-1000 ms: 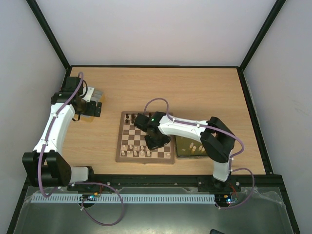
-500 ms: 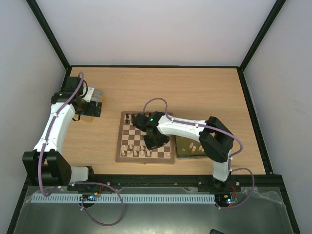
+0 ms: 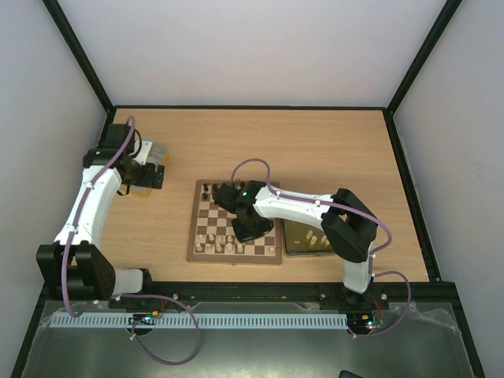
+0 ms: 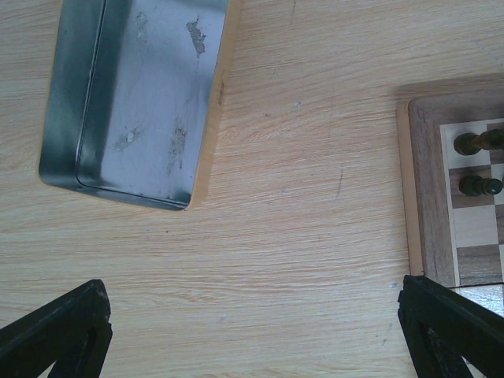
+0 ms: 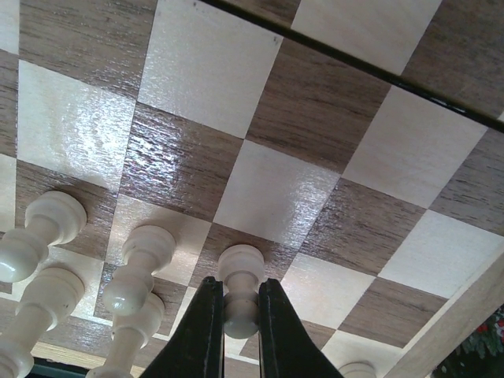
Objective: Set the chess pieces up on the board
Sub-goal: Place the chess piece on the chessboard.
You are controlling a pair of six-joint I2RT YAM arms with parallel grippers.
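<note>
The right gripper (image 5: 239, 303) is clenched on a cream pawn (image 5: 240, 266) at the board (image 5: 260, 193); neighbouring pawns (image 5: 142, 264) crowd close, so a tilted release could topple them; the left gripper (image 4: 252, 339) hangs wide open.

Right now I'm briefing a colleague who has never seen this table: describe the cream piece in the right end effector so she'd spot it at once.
Find the checkered board, then its side nearest the arm bases, where the cream pieces stand. Over that group hangs the right end effector, shut on a round-headed cream pawn; its cream neighbours stand free.
</note>
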